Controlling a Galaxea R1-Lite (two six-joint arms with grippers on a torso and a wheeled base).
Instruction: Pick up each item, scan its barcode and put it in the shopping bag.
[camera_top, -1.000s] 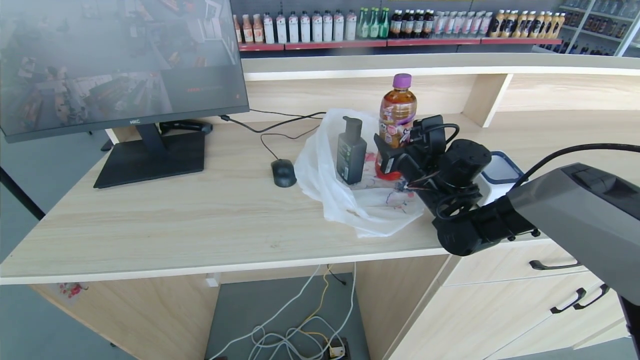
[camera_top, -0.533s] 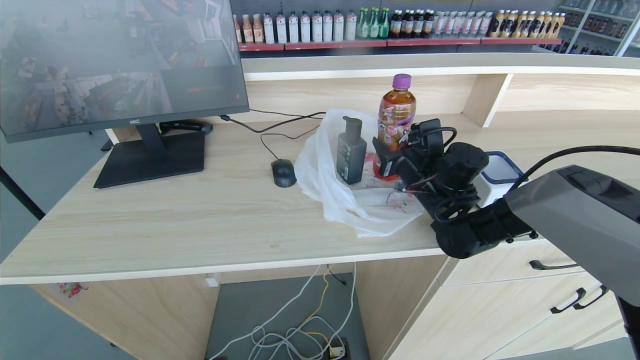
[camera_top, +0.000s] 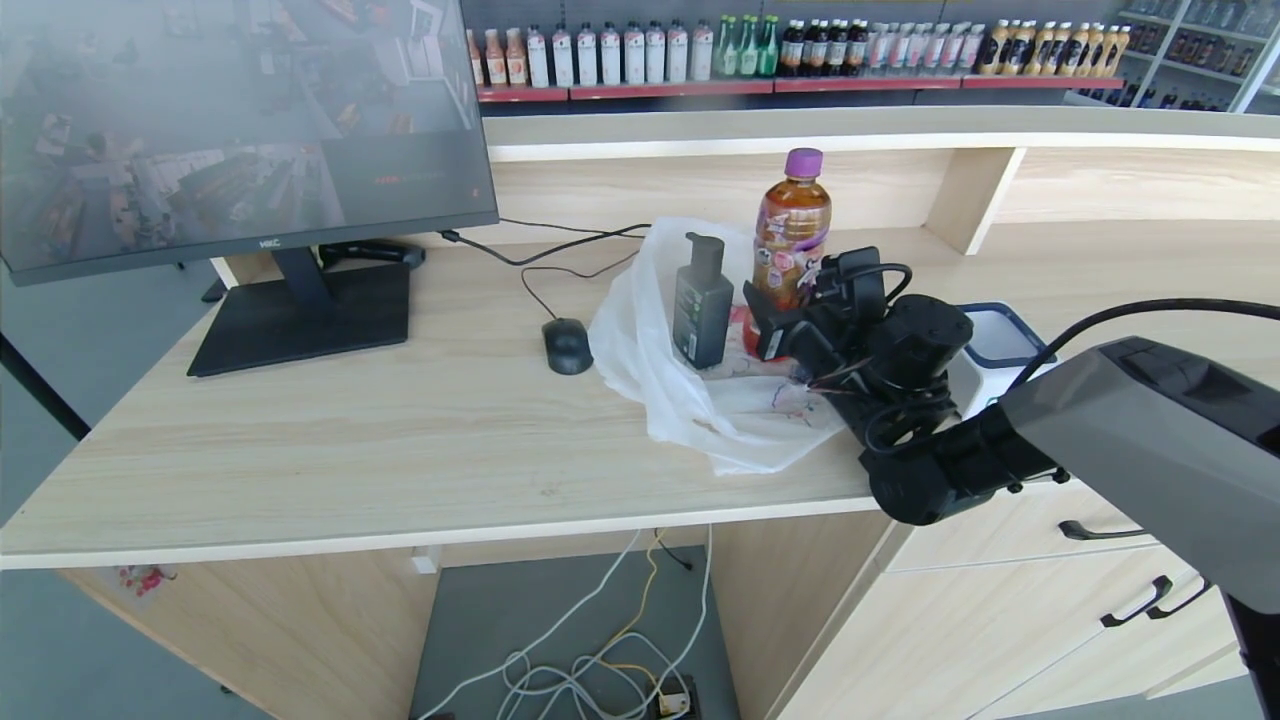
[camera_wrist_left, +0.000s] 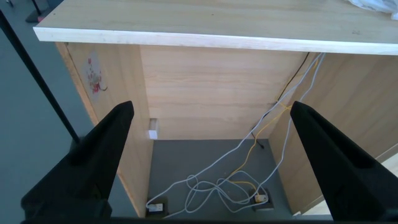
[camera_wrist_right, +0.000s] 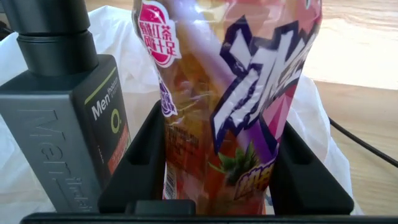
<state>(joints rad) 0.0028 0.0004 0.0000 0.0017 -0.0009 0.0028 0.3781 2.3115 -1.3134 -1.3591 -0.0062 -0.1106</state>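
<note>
Left wrist view has the left gripper (camera_wrist_left: 211, 107), fingers spread wide, in front of the bench (camera_wrist_left: 186, 25). On the shopping bag (camera_top: 640, 350) stands a dark pump bottle (camera_top: 702, 305); just right of it the right gripper's (camera_top: 775, 325) fingers clamp the upright tea bottle (camera_top: 795, 225).

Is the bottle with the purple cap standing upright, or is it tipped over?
Upright: the bottle has its purple cap on top, and the right gripper is closed around its lower part.

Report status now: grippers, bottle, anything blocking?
Left gripper open, facing counter front. Right gripper shut on tea bottle over shopping bag. Dark pump bottle close beside.
</note>
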